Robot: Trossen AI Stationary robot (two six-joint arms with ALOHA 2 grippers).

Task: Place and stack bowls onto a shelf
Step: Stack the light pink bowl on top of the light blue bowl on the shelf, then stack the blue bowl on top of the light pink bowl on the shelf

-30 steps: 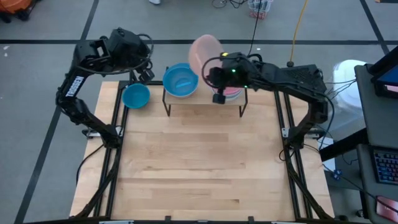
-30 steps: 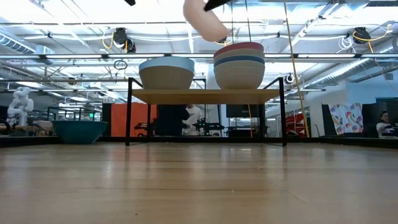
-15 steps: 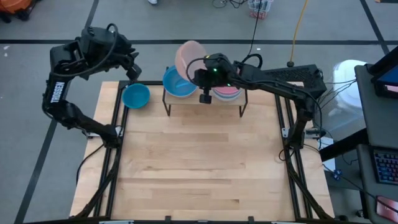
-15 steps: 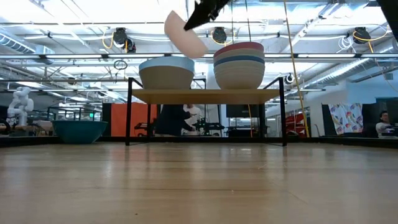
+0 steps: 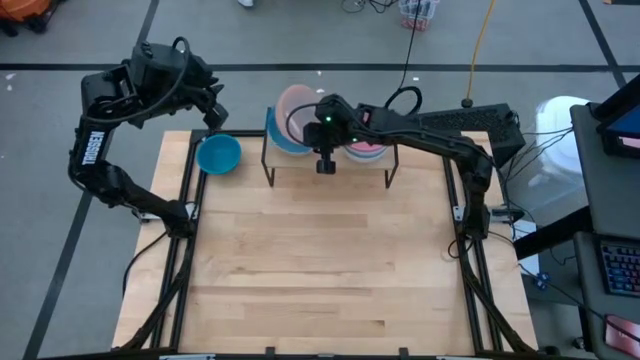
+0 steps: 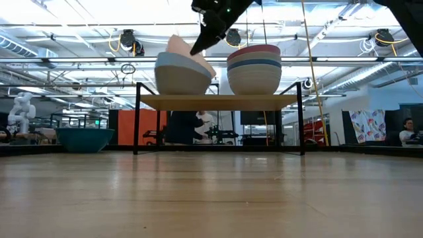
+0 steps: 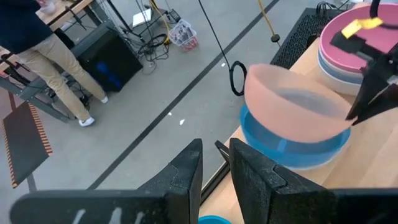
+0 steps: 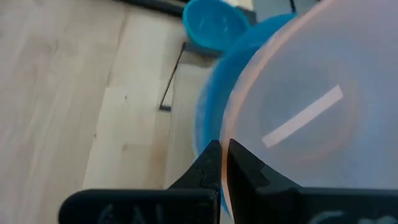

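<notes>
Peach bowl (image 5: pixel 296 104), light blue bowl (image 7: pixel 292 144), blue bowl (image 5: pixel 218 155), pink-topped stack (image 5: pixel 366 148), pale wooden shelf (image 6: pixel 218 101)

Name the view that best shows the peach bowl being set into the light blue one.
Left wrist view: the peach bowl sits tilted in the light blue bowl. Low view shows only its rim; high view has the right gripper crowding it; right wrist view is too close.

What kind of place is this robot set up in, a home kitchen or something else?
Not a kitchen: most likely a robotics lab or workshop. The low view shows an open industrial ceiling with hanging lights and a white humanoid robot in the background; the left wrist view shows cables across a taped concrete floor.
</notes>
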